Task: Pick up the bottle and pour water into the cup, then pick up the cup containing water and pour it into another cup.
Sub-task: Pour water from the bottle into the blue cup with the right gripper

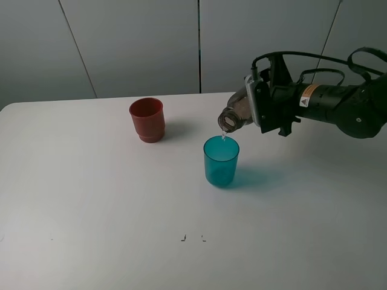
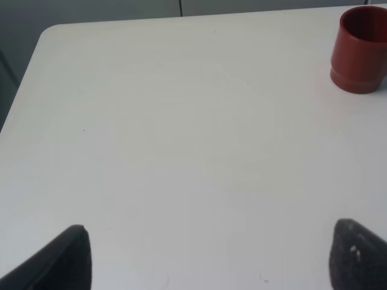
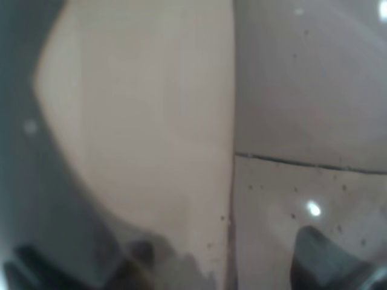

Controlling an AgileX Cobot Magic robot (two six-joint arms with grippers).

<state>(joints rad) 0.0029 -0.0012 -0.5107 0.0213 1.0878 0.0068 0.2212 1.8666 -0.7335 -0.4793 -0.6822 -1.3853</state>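
While your right gripper (image 1: 250, 106) clamps the bottle (image 1: 233, 116) and the left gripper (image 2: 211, 258) hangs open, keep the bottle's mouth centred over the cup (image 1: 221, 160).

A smoky grey-brown translucent plastic bottle (image 1: 234, 115) tips over an upright teal translucent tumbler (image 1: 221, 160), trickling water (image 1: 224, 138); an opaque dark red plastic cup (image 1: 147, 119) stands farther left.

In from right edge: right arm (image 1: 338, 104), right gripper (image 1: 259, 110) clamped on bottle (image 1: 236, 115). Bottle tipped near horizontal, mouth down-left, just above rim of teal cup (image 1: 221, 163) mid-frame. Thin water trickle (image 1: 224, 137) from mouth into it. Up-left, well apart: red cup (image 1: 147, 119), upright. All on white table (image 1: 91, 199).
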